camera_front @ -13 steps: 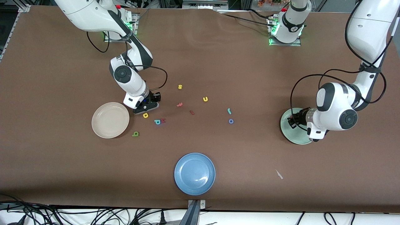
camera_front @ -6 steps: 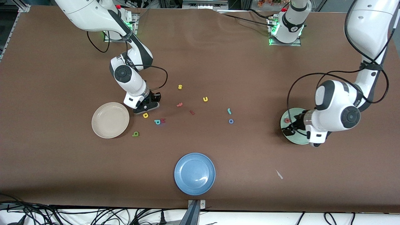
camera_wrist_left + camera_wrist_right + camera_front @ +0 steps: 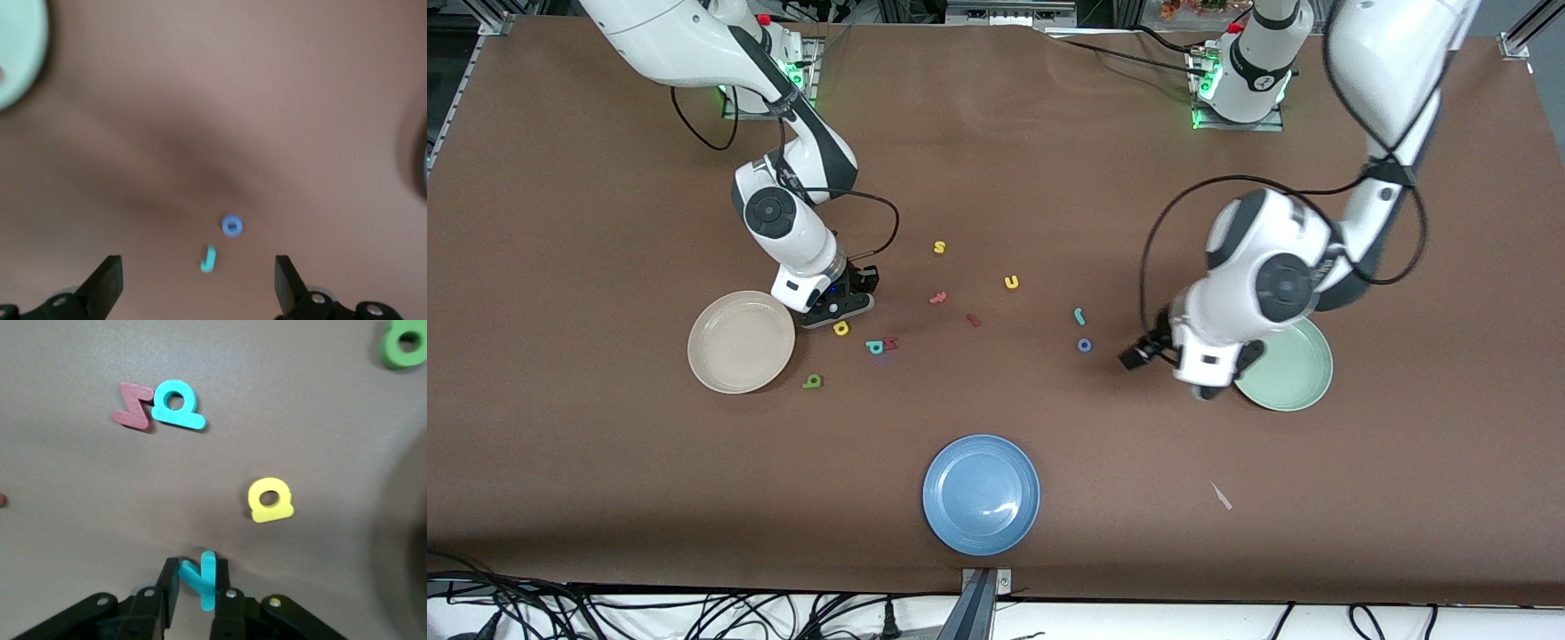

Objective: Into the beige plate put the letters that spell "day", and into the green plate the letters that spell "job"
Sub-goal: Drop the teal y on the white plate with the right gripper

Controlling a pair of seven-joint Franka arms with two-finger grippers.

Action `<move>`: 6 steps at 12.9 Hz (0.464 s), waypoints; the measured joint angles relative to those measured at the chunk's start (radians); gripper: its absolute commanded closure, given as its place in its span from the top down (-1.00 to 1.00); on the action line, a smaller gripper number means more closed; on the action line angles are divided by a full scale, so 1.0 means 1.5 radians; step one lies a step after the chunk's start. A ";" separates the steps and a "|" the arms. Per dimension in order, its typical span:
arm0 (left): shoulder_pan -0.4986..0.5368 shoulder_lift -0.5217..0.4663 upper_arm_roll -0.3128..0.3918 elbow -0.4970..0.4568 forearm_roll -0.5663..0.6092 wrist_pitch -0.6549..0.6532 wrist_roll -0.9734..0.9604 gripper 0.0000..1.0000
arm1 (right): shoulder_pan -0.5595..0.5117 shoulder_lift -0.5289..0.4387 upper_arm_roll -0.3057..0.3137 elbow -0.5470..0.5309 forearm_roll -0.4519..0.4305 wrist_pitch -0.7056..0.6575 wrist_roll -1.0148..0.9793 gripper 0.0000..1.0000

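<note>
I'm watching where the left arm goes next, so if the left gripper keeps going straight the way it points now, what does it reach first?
Probably the blue ring "o", with the teal "j" right beside it. The left gripper hangs open with both letters lying between its fingers ahead of it. Depth is unclear, so it might meet the "j" first.

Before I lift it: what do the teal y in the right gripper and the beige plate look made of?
The teal y, pinched in the right gripper: probably foam, with a matte face, blunt cut edges and visible thickness. The beige plate: a smooth rigid shell with a soft sheen along its rim, likely plastic or glazed ceramic; which one cannot be told by look.
</note>
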 measured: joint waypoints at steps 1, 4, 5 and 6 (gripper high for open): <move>-0.025 0.018 0.003 0.000 0.000 0.030 -0.009 0.81 | 0.000 -0.010 -0.001 0.008 0.000 -0.024 -0.004 -0.82; -0.062 0.077 0.011 0.001 0.029 0.094 -0.022 0.65 | 0.000 -0.038 -0.016 0.026 0.000 -0.075 -0.035 -0.82; -0.065 0.090 0.012 0.002 0.052 0.096 -0.025 0.51 | 0.000 -0.044 -0.026 0.026 0.000 -0.079 -0.058 -0.82; -0.065 0.100 0.014 0.002 0.073 0.096 -0.031 0.47 | 0.000 -0.048 -0.041 0.026 0.000 -0.080 -0.090 -0.82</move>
